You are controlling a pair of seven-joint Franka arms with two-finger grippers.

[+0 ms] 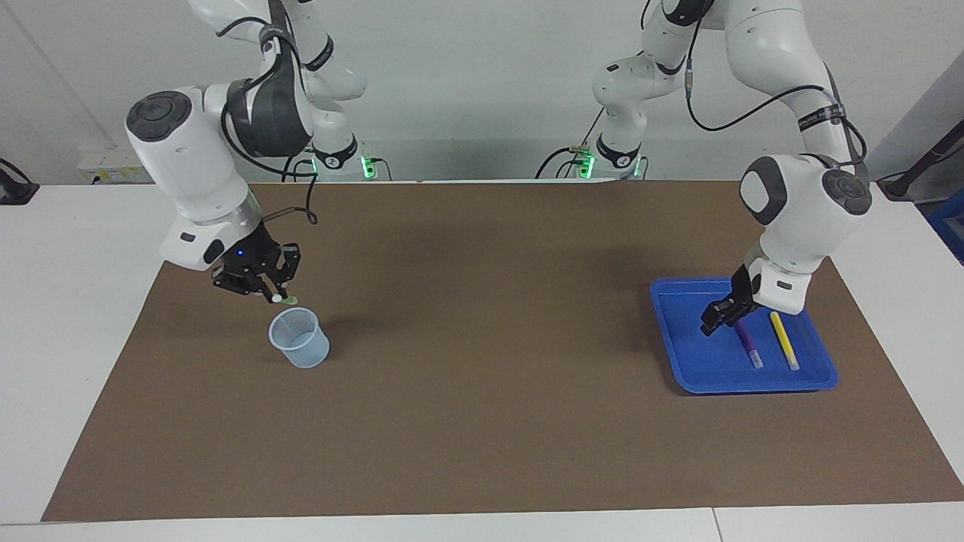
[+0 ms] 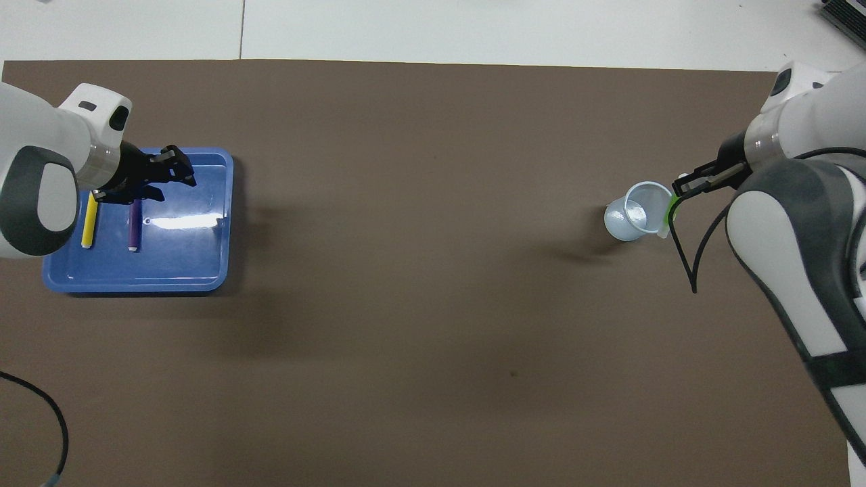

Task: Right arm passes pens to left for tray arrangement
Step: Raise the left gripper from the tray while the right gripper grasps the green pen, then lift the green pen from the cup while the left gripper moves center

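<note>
1. Facing view shows the right gripper (image 1: 276, 296) in the left part of the frame, raised above the brown mat (image 1: 482, 376) and just over the rim of the translucent cup (image 1: 300, 339). Its jaws are closed on the green pen (image 1: 287, 300), whose pale tip pokes out below them.
2. Overhead view puts the same green pen (image 2: 670, 211) at the right of the frame, hanging at the cup's (image 2: 636, 220) edge; the cup stands upright on the mat.
3. At the right of the facing view the left gripper (image 1: 715, 318) hangs over the blue tray (image 1: 678, 331), above its inner part and beside the purple pen (image 1: 748, 342). Its jaws stand apart and hold nothing.
4. The purple pen and the yellow pen (image 1: 783, 341) lie flat in the tray, side by side and roughly parallel, not touching; the yellow one is the closer to the left arm's end of the desk.
5. In the overhead view the tray (image 2: 196, 270) sits at the left of the frame, with the yellow pen (image 2: 88, 225) and the purple pen (image 2: 133, 230) in the part of it toward the frame's left edge, and the left gripper (image 2: 177, 174) over its upper edge.
</note>
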